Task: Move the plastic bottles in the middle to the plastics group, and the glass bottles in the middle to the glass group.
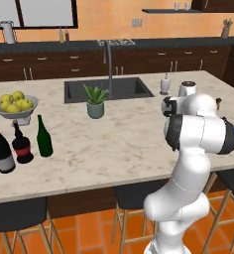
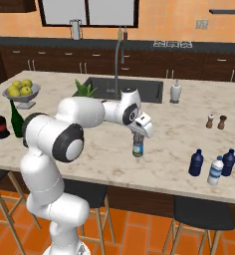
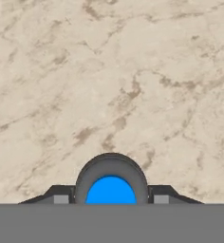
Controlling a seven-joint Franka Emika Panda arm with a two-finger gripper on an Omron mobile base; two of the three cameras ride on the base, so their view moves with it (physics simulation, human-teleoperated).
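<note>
My gripper (image 2: 138, 135) is shut on a small clear plastic bottle (image 2: 137, 148) with a blue label, held upright by its top at the middle of the marble counter. Whether its base touches the counter I cannot tell. In the hand view the blue cap (image 3: 111, 189) sits between my fingertips (image 3: 60, 199). The plastics group (image 2: 215, 169), three small bottles, stands at the right front of the counter. The glass group, a tall red-necked bottle (image 1: 2, 148) and a round red-labelled one (image 1: 22, 145), stands at the left front. Right beside them is the slim green glass bottle (image 1: 44, 137).
A sink (image 1: 108, 89) with a tall tap lies at the back, a potted plant (image 1: 95, 101) in front of it. A fruit bowl (image 1: 17, 106) stands behind the glass group. A soap dispenser (image 2: 176, 92) and two shakers (image 2: 215, 121) are on the right. Stools line the front edge.
</note>
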